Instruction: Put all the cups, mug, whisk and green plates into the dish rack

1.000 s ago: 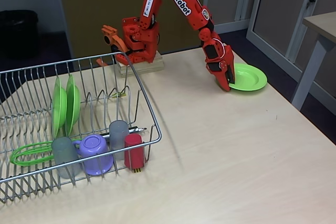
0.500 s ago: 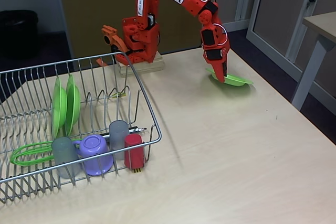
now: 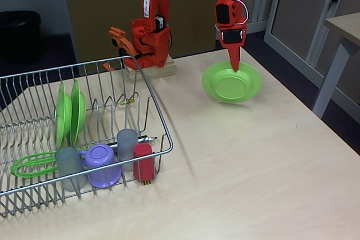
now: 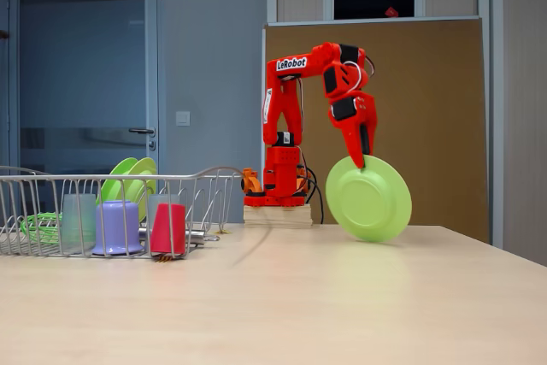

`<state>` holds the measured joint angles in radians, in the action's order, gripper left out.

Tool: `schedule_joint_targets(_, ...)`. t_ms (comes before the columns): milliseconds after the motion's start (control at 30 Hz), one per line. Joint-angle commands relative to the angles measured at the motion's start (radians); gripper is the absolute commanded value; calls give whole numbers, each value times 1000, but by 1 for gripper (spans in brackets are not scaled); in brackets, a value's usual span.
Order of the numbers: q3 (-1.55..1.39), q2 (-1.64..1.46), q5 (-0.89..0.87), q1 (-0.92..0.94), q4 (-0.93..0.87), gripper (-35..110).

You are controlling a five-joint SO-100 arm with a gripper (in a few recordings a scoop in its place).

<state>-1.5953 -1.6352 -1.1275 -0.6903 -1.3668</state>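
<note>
The gripper (image 3: pixel 234 67) pinches the last green plate (image 3: pixel 232 82) by its upper rim – tipped up with its lower edge still on the table (image 3: pixel 253 155), presumably so it slots edge-down beside the two plates (image 3: pixel 70 113) already standing in the dish rack (image 3: pixel 34 139).

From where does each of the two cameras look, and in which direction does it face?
A fixed view: high at the table's front, looking down at the silver wire dish rack; red arm, end effector gripping the round lime-green plastic plate.
Another fixed view: table height, facing level; whole arm, end effector.
Both share rack and plate.
</note>
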Motion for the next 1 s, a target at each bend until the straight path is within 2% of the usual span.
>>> schedule_joint_targets(0, 123, -23, 89, 35, -81, 0)
schedule_joint_targets(367, 623, 57, 471, 256, -385, 0)
schedule_joint_targets(567, 842, 40, 690, 388, -468, 0)
schedule_joint_targets(733, 819, -74, 804, 499, -434, 0)
schedule_joint_targets(967, 495, -316, 896, 805, -307, 0)
